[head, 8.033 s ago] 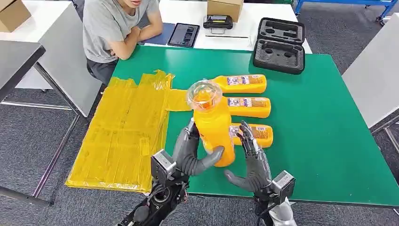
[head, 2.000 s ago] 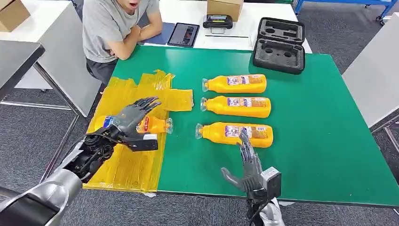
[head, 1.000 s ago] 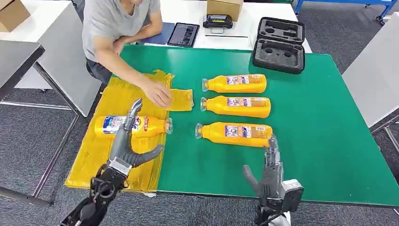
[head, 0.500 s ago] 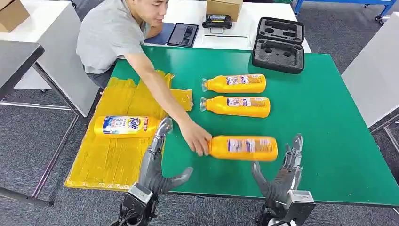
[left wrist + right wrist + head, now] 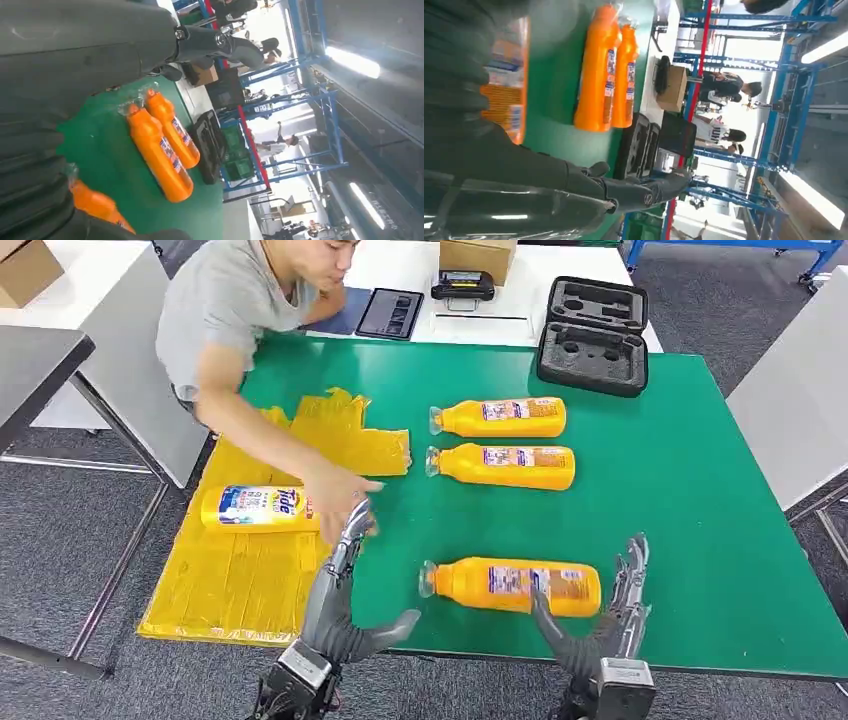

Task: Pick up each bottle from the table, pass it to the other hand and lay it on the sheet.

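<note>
One Tide detergent bottle lies on its side on the yellow sheet, so by the look of it one of four transfers is done. A person's hand reaches over the sheet's edge, right at that bottle's cap end.

Three orange bottles wait on the green bench. The nearest bottle lies on its side close to the front edge, cap pointing toward the sheet. The middle bottle and the far bottle lie parallel to it further back, near each other.

The right hand stands just beside the base end of the nearest bottle, fingers spread and upright, thumb raised over the bottle's near side; it holds nothing. The left hand is also empty and spread, raised between the sheet and the nearest bottle's cap.

Judging from this layout, the next step is the right hand's pickup of the nearest bottle, then a handover to the left hand.
</note>
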`<state>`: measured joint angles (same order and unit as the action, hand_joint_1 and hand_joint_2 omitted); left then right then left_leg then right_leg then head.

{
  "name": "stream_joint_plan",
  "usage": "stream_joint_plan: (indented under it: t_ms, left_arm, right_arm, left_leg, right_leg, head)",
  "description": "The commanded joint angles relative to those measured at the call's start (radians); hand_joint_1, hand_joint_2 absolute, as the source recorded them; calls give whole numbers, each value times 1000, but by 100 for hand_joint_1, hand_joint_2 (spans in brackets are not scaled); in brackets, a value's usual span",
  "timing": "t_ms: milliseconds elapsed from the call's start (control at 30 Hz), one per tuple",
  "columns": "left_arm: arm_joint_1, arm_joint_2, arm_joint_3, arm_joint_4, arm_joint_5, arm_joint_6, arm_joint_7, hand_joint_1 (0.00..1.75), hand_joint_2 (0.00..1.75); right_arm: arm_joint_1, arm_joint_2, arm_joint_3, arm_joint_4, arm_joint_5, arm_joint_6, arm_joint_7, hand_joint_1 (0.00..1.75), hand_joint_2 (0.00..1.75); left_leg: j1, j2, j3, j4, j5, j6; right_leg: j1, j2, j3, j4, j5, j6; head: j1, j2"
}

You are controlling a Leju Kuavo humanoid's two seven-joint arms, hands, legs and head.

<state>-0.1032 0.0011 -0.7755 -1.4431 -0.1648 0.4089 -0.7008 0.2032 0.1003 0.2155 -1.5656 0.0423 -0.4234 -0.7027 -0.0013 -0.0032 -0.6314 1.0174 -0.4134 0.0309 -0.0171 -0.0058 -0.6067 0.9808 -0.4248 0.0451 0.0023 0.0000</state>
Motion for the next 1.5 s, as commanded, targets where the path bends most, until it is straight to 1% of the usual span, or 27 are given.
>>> stream_joint_plan:
  t_ms: [33,67,100,167,200,233,300,367,400,433,500,533,633,667,700,900,967,1000,1033,1133,1167,1300,1333,1400,1433,1467,1500]
  left_arm:
    - [-23,16,-21,47,1,-30,3,0,175]
    - [-29,15,-26,53,-2,-33,3,0,175]
    - [-41,10,-33,59,0,-39,3,0,175]
    - [-54,5,-33,56,11,-49,3,0,175]
    - [-62,-3,-24,58,21,-67,3,0,175]
    - [-68,-3,-13,44,38,-95,3,0,175]
    - [-72,-4,10,34,46,-94,3,0,175]
    - [-65,-7,26,22,54,-96,3,0,175]
    - [-57,-5,34,13,55,-103,3,0,175]
    - [-52,-5,36,11,50,-100,3,0,175]
    - [-44,-5,33,-1,44,-86,3,0,175]
    - [-44,-5,33,-1,44,-86,3,0,175]
    - [-41,-12,40,-11,54,-102,3,0,175]
    - [-41,-13,40,-11,52,-102,3,0,175]
    - [-43,-15,40,-8,46,-100,3,0,175]
    - [-45,-15,40,-4,40,-96,3,0,175]
    - [-45,-15,40,-4,40,-96,3,0,175]
    - [-48,-12,39,-2,41,-96,3,0,175]
    - [-51,-11,37,-1,41,-96,3,0,175]
    - [-57,-15,34,3,48,-97,3,0,175]
    - [-58,-15,33,3,50,-99,3,0,175]
    - [-64,-20,23,8,46,-96,3,0,175]
    - [-65,-21,22,9,47,-98,3,0,175]
    - [-66,-21,19,10,45,-97,3,0,175]
    - [-66,-22,19,10,45,-98,3,0,175]
    - [-66,-22,19,10,45,-98,3,0,175]
    - [-69,-21,17,6,45,-104,3,0,175]
  right_arm:
    - [-5,-76,28,87,67,-24,5,0,175]
    - [-4,-84,28,109,96,-25,5,0,175]
    - [-2,-111,43,124,177,-26,28,0,175]
    - [7,-139,57,105,274,-10,98,0,175]
    - [16,-153,62,78,330,8,143,0,175]
    - [19,-177,79,51,412,33,193,0,175]
    - [14,-209,95,43,468,67,231,0,175]
    - [2,-231,106,71,568,57,275,0,175]
    - [-13,-233,103,93,601,58,290,0,175]
    - [-28,-241,104,113,626,79,308,0,175]
    - [-67,-271,95,156,670,121,350,0,175]
    - [-67,-271,95,156,670,121,350,0,175]
    - [-91,-295,58,192,679,120,347,0,175]
    - [-91,-296,56,192,678,124,346,0,175]
    - [-94,-297,51,190,673,135,346,0,175]
    - [-101,-298,52,186,685,141,344,0,175]
    - [-101,-298,52,186,685,141,344,0,175]
    - [-113,-298,57,187,701,149,349,0,175]
    - [-124,-303,58,190,705,162,350,0,175]
    - [-150,-312,54,202,712,191,351,0,175]
    - [-153,-314,52,205,714,194,351,0,175]
    - [-163,-323,43,203,727,215,347,0,175]
    - [-165,-327,41,200,718,232,345,0,175]
    - [-178,-339,35,206,711,255,341,0,175]
    - [-185,-342,33,214,709,266,339,0,175]
    - [-185,-342,33,214,709,266,339,0,175]
    - [-192,-346,34,224,701,296,341,0,175]
  left_leg:
    - [1,0,3,-1,-1,-1]
    - [1,0,6,-2,-1,-1]
    - [2,0,7,-2,-2,-2]
    - [2,-2,8,-2,-2,-2]
    - [1,-2,4,-1,-1,-1]
    - [1,-1,6,-1,-2,-1]
    - [1,-2,7,0,-3,-2]
    - [0,0,3,0,-1,-1]
    - [1,0,6,-1,-2,-1]
    - [0,0,3,-1,-1,-1]
    - [1,2,3,0,-1,-1]
    - [1,2,6,-1,-2,-1]
    - [1,2,5,-1,-2,-1]
    - [1,3,10,-1,-4,-2]
    - [0,0,3,-1,-1,-1]
    - [1,2,6,-1,-2,-2]
    - [0,0,4,-1,-1,-1]
    - [1,1,6,-1,-2,-2]
    - [0,1,3,0,-1,-1]
    - [1,3,7,0,-3,-2]
    - [2,4,12,1,-6,-3]
    - [1,1,9,0,-3,-2]
    - [0,0,4,-1,-1,-1]
    - [0,0,3,0,-1,-1]
    - [1,1,7,0,-3,-1]
    - [0,1,3,0,-1,0]
    - [0,2,6,-1,-2,-1]
  right_leg:
    - [1,0,3,-2,0,-1]
    - [1,0,6,-2,-1,-2]
    - [2,0,8,-3,-2,-2]
    - [2,-1,9,-4,-2,-2]
    - [1,-2,5,-2,-1,-1]
    - [1,-1,7,-2,-2,-2]
    - [1,-2,8,-1,-3,-2]
    - [0,0,3,-1,-1,-1]
    - [1,0,6,-2,-2,-2]
    - [1,0,3,-1,0,-1]
    - [1,2,3,-2,0,-1]
    - [1,2,7,-2,-1,-2]
    - [1,2,5,-2,0,-1]
    - [2,4,10,-3,-2,-3]
    - [1,0,3,-1,0,-1]
    - [1,2,6,-2,-1,-2]
    - [1,0,4,-1,-1,-1]
    - [1,1,6,-1,-1,-2]
    - [1,0,3,-1,0,-1]
    - [1,3,7,-1,-1,-2]
    - [2,4,12,-1,-3,-4]
    - [2,1,9,-2,-2,-2]
    - [1,0,4,-1,-1,-1]
    - [0,0,4,-1,0,-1]
    - [1,1,8,-1,-2,-2]
    - [0,1,3,-1,0,-1]
    - [0,2,6,-1,-1,-2]
  head:
    - [0,0]
    - [-1,0]
    - [0,0]
    - [-1,0]
    - [0,0]
    - [0,0]
    - [0,0]
    - [-1,0]
    - [0,0]
    - [0,0]
    - [0,0]
    - [0,0]
    - [-1,0]
    - [0,0]
    - [0,0]
    - [0,0]
    - [0,0]
    - [0,0]
    - [-1,0]
    - [0,0]
    - [-1,0]
    - [0,0]
    - [-1,0]
    - [0,0]
    - [0,0]
    - [0,0]
    - [0,0]
